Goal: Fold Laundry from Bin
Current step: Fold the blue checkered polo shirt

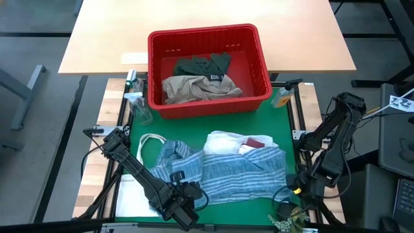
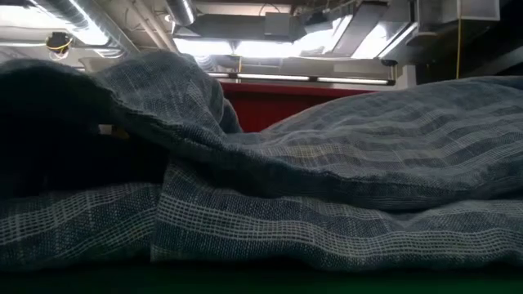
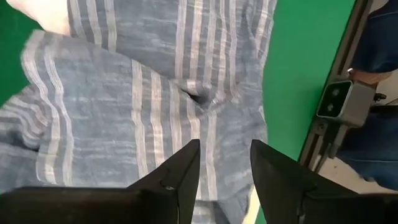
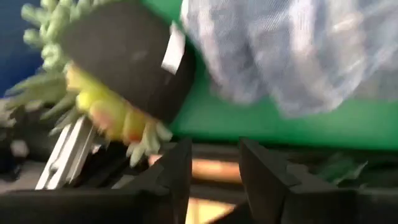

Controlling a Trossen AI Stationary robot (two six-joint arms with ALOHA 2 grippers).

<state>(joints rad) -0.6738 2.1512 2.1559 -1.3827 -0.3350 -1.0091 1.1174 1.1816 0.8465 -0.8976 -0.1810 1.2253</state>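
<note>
- We can read no full word anywhere.
- On the dark green garment (image 1: pixel 206 65) in the red bin (image 1: pixel 208 100), we see a small white print (image 1: pixel 215 77), too small for us to read.

— Where's my left arm?
— It stretches low and diagonal from the counter's left edge toward the near middle. I see the left pincer (image 1: pixel 186 208) at the near edge, fingers (image 3: pixel 180 177) parted with a clear gap and nothing between them.
— And the right?
— My right arm stands folded at the right edge, elbow up, wrist bent down. The right pincer (image 1: pixel 299 188) sits low by the near right corner, fingers (image 4: pixel 177 171) apart too, gripping nothing.
</note>
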